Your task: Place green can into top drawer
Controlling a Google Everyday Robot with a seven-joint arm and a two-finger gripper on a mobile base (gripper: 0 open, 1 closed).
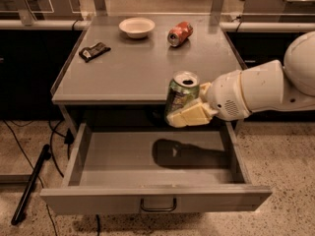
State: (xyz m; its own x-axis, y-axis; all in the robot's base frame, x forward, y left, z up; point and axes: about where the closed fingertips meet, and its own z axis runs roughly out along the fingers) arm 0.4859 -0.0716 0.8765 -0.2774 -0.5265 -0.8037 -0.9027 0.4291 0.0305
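The green can (181, 95), with a silver top and open tab, is held upright in my gripper (184, 113). The gripper's pale fingers (189, 116) are shut around the can's lower half. The can hangs past the table's front edge, above the back of the open top drawer (155, 199). The drawer is pulled fully out; its grey floor shows the can's dark shadow, and a small bar handle sits at the centre of its front panel. My white arm reaches in from the right.
On the grey tabletop (133, 68) lie a red can (179, 33) on its side, a white bowl (137, 27) and a dark snack packet (94, 51). A black cable and rod (30, 183) lie on the floor at left.
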